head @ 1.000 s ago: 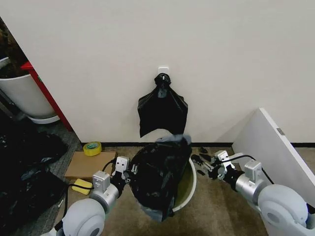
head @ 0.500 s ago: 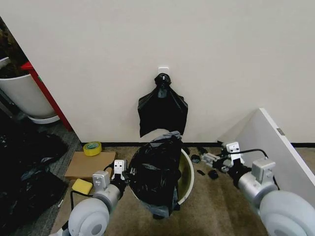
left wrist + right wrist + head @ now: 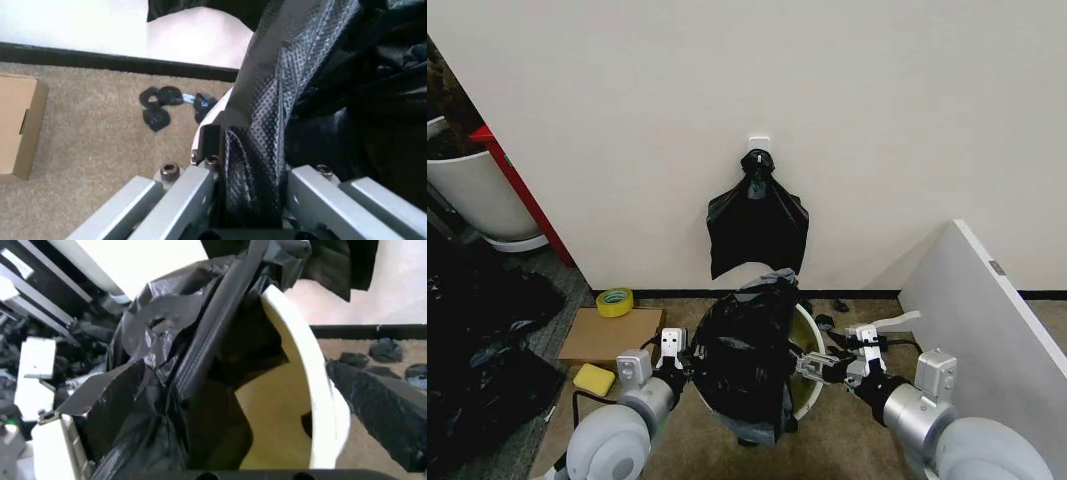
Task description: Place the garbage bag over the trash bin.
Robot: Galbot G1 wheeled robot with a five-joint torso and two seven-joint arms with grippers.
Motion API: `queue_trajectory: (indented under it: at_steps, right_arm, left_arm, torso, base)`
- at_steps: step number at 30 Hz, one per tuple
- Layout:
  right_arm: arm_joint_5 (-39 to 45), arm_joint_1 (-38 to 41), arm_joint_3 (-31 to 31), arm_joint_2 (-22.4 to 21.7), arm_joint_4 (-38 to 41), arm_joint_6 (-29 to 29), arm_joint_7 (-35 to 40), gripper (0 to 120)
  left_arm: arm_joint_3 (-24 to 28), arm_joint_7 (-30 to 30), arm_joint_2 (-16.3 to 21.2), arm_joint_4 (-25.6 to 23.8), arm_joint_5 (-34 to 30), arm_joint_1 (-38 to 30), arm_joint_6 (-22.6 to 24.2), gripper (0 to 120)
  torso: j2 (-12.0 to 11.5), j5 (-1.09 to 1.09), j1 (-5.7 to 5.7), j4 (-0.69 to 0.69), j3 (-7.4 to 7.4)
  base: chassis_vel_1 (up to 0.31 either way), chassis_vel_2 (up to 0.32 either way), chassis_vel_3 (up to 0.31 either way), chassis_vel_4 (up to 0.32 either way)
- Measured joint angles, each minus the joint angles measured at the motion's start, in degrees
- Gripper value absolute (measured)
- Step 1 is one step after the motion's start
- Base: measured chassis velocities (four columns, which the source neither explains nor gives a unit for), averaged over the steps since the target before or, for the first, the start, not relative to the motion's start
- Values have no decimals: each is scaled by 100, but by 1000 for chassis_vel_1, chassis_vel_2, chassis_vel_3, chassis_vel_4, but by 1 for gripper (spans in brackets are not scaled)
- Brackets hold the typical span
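Gripping garbage bag (image 3: pixel 745 362) over trash bin (image 3: pixel 808 352), left gripper (image 3: pixel 679 352); right gripper (image 3: pixel 812 365) seemingly spread

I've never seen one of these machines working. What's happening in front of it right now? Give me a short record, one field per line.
Job: fit the garbage bag over the trash bin
Bag: bunched over the bin's left side; right rim bare
Left tool: shut on the bag at the bin's left side
Right tool: at the bin's right rim, one finger inside
Behind: knotted black bag hanging on the wall
Floor: tape roll, cardboard box, yellow sponge
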Motion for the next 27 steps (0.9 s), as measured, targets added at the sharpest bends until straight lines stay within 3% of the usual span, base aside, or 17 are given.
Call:
queue_trajectory:
  at_steps: [2,8,14,18,27]
  right_arm:
    - [73,24,0,15,-4,36,-21,97]
    - [286,44,7,45,-10,45,14,82]
    - [399,66,7,50,-16,42,37,66]
    - [495,58,3,62,-23,36,44,48]
    - [573,42,-16,103,-23,67,-32,26]
  left_arm:
    - [-2,4,0,-18,13,8,2,1]
    - [-7,28,5,-108,36,39,18,1]
    - [4,59,10,-170,52,50,44,1]
    - [-10,114,55,-220,80,80,54,1]
    - [35,141,76,-224,148,101,64,1]
  torso:
    - [0,0,0,0,0]
    - [0,0,0,-1,0]
    - [0,0,0,0,0]
    - [0,0,0,0,0]
    - [0,0,0,-1,0]
  base:
    - [0,0,0,0]
    - [0,0,0,0]
    - [0,0,0,0]
    - [0,0,0,0]
    - [0,0,0,0]
